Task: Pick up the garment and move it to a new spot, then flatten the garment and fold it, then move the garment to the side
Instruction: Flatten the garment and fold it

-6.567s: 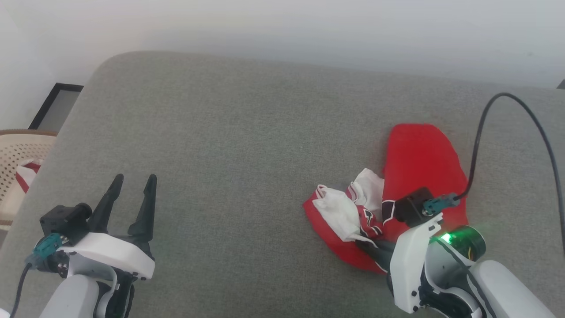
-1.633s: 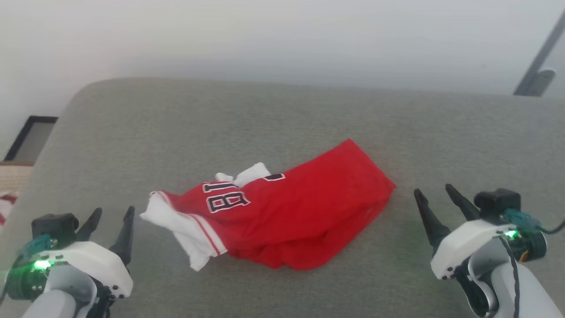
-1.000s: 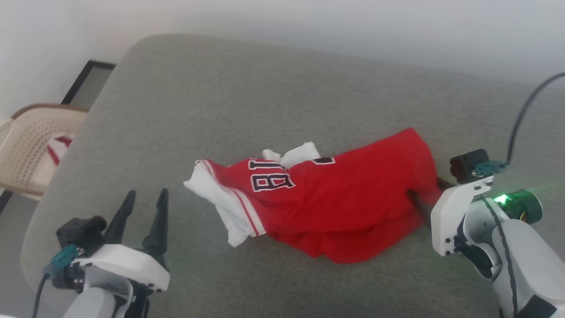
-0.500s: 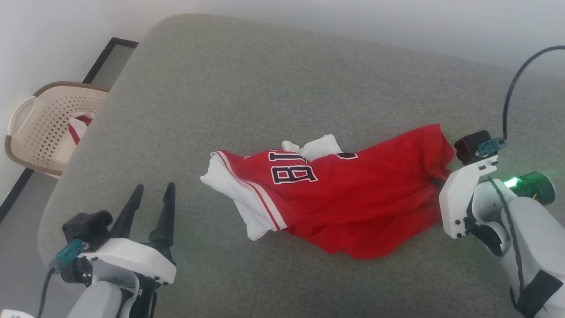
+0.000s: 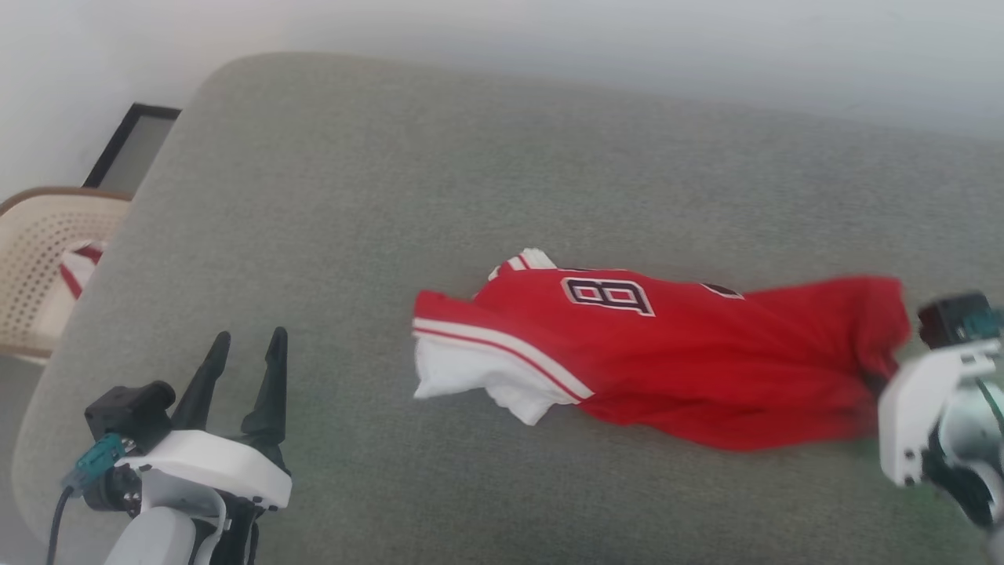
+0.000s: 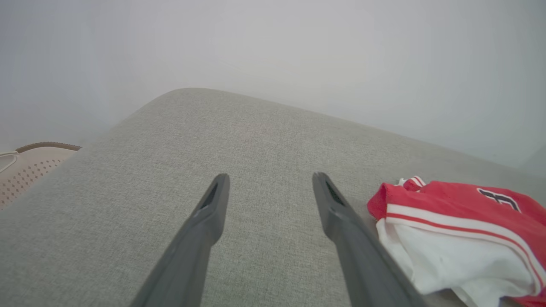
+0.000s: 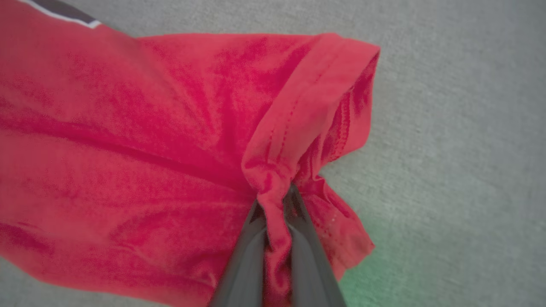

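Observation:
The garment [image 5: 690,361] is a red jersey that lies stretched sideways on the grey cushion [image 5: 376,188], with its white, red-striped trim band at the left end and a dark-and-white number on top. My right gripper [image 7: 275,202] is shut on a bunched fold of the red hem at the garment's right end. Its white wrist housing [image 5: 914,416] shows at the right edge of the head view. My left gripper [image 5: 241,345] stands open and empty near the cushion's front left, well left of the garment [image 6: 460,230]. In the left wrist view the left gripper [image 6: 268,181] has bare cushion between its fingers.
A beige perforated basket [image 5: 35,267] holding red-and-white cloth stands on the floor beyond the cushion's left edge; it also shows as the basket [image 6: 25,164] in the left wrist view. A pale wall runs behind the cushion. Bare grey fabric lies between the left gripper and the garment.
My right gripper closed on the garment's right hem and drew it rightward, stretching the jersey out. The head camera shifted as well. The left gripper stayed open.

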{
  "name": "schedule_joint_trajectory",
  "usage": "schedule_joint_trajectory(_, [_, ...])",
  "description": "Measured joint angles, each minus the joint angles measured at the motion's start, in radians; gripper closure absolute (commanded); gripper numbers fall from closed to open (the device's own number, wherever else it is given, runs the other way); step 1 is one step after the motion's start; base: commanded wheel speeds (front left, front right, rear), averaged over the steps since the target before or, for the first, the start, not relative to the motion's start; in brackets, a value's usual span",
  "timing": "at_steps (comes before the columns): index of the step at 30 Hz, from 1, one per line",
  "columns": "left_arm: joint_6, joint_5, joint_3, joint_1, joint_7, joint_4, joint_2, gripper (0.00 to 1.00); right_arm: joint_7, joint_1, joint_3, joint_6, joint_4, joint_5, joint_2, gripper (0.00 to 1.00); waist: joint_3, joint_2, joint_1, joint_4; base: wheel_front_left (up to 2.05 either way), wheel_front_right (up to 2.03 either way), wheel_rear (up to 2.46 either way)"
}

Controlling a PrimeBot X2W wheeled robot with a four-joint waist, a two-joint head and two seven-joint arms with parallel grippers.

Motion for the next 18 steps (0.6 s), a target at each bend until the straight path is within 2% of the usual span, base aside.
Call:
schedule_joint_trajectory(9, [-0.017, 0.014, 0.018, 0.011, 0.000, 0.012, 0.001, 0.00, 0.134, 0.261, -0.116, -0.001, -0.208, 0.029, 0.038, 1.00, -0.026, 0.0000, 0.0000, -0.037, 0.00, 0.00, 0.00])
schedule_joint_trajectory(16, [-0.026, 0.018, 0.028, 0.020, 0.000, 0.019, 0.003, 0.00, 0.156, 0.361, -0.165, -0.001, -0.287, 0.021, 0.095, 1.00, -0.036, 0.0000, 0.0000, -0.052, 0.00, 0.00, 0.00])
schedule_joint_trajectory(17, [-0.026, 0.019, 0.029, 0.020, 0.000, 0.021, 0.003, 0.00, 0.156, 0.366, -0.170, -0.001, -0.291, 0.018, 0.105, 0.89, -0.036, 0.0000, 0.0000, -0.053, 0.00, 0.00, 0.00])
schedule_joint_trajectory(18, [-0.027, 0.019, 0.030, 0.020, 0.000, 0.021, 0.003, 0.00, 0.156, 0.369, -0.174, -0.001, -0.294, 0.016, 0.114, 0.72, -0.036, 0.0001, 0.0000, -0.055, 0.00, 0.00, 0.00])
